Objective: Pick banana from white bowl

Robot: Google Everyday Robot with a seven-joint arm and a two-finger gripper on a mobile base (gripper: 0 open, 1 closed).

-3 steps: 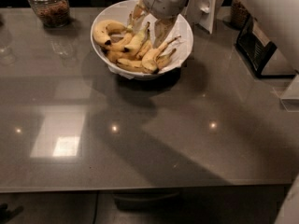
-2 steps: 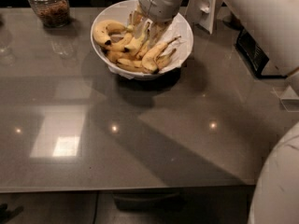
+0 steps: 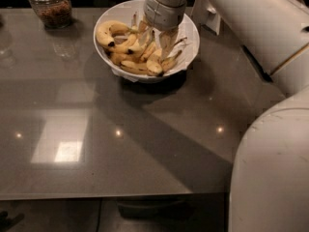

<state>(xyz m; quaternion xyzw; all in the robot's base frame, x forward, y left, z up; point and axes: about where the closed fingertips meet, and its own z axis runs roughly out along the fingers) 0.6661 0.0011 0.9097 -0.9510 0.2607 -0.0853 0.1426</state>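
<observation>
off to the left of the fingers, well apart from them, stands a clear glass jar with brown contents (image 3: 49, 6), no part of this job. next comes the large round white bowl (image 3: 190, 42), sitting on the glossy grey table top (image 3: 145, 144); its near rim lies just below the fingertips. inside it the yellow, brown-spotted bananas (image 3: 112, 32) are heaped, the biggest curve just left of the fingers and more pieces under and between them. the robot's pale two-finger gripper (image 3: 155, 36) hangs tips-down in the bowl. its fingers (image 3: 168, 38) stand apart, straddling the pile rather than pinched on anything i can make out. to the right of them the thick white arm (image 3: 260, 28) sweeps away. by my reckoning the reach is still going on; closing on a banana and lifting it clear of the bowl are both left.
</observation>
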